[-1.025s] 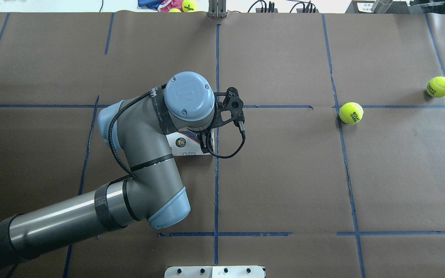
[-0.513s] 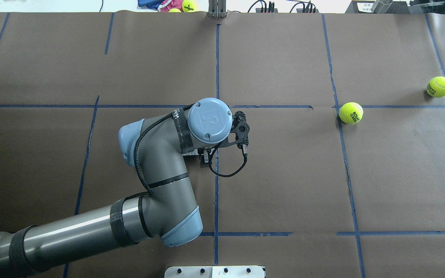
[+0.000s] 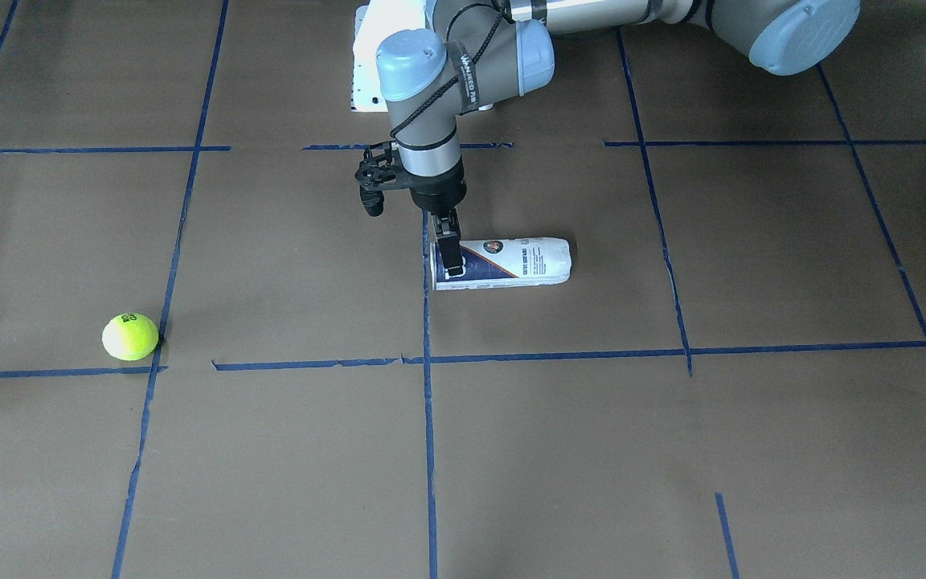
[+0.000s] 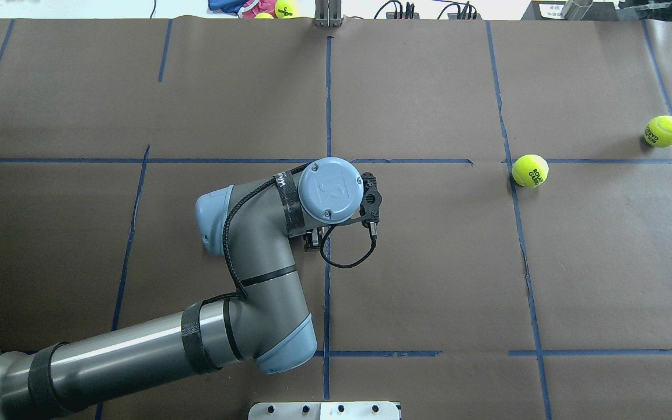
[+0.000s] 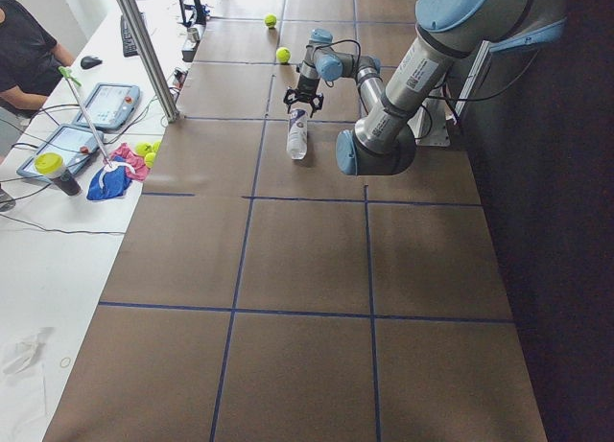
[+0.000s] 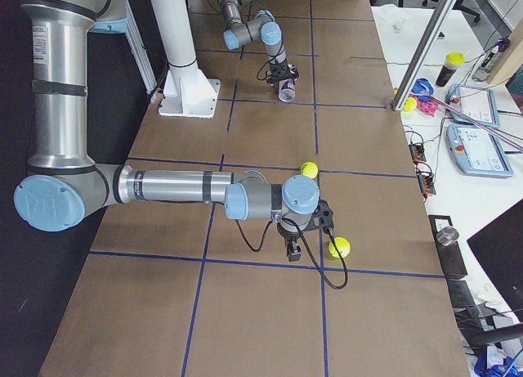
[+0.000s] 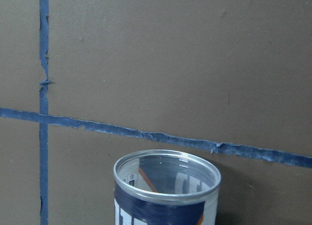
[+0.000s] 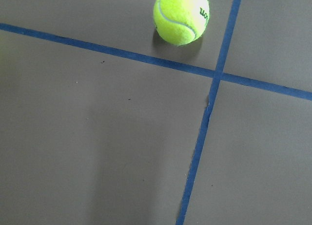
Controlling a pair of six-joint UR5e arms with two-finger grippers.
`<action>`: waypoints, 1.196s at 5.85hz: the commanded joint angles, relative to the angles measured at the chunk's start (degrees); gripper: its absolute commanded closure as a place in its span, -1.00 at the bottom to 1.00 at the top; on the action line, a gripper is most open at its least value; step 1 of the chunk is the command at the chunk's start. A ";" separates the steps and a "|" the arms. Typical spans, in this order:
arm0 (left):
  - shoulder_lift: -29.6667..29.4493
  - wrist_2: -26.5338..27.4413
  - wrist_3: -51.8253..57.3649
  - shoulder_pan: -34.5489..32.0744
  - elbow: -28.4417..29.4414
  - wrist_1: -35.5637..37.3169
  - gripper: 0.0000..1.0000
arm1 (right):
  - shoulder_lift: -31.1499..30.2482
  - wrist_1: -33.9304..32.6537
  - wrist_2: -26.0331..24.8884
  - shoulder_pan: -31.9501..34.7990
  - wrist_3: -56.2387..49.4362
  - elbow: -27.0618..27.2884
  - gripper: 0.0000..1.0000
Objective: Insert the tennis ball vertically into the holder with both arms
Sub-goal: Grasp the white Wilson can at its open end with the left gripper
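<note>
Left hand (image 3: 452, 269): it has come down to the open end of the holder (image 3: 511, 261); whether the fingers grip it, I cannot tell.
Holder: it lies on its side on the bench (image 3: 672, 442).
Tennis ball (image 3: 130, 336): well apart from the holder, untouched.
Meaning: probably standing the holder upright comes next.

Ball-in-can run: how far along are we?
Early. Done: nothing; the holder lies on its side, no ball at its mouth. In hand: the left gripper is at its open end, grip unclear; the right gripper hovers near a tennis ball. Left: stand holder upright, grasp ball, insert.
</note>
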 commanded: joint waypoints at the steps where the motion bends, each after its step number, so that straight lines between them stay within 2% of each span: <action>1: -0.37 0.60 -0.07 0.04 2.40 -1.12 -1.00 | -0.07 0.78 -0.06 0.01 0.03 -0.14 -0.99; 3: -0.19 0.69 -0.24 0.12 4.78 -4.63 -1.00 | -0.07 0.87 0.02 -0.08 0.12 -0.05 -1.00; 5: -0.19 0.95 0.19 0.12 6.28 -4.90 -1.00 | -0.07 0.87 0.02 -0.08 0.12 -0.05 -1.00; 7: -0.19 2.08 0.28 0.04 6.11 -6.82 -0.46 | -0.07 0.87 0.02 -0.08 0.21 -0.05 -0.99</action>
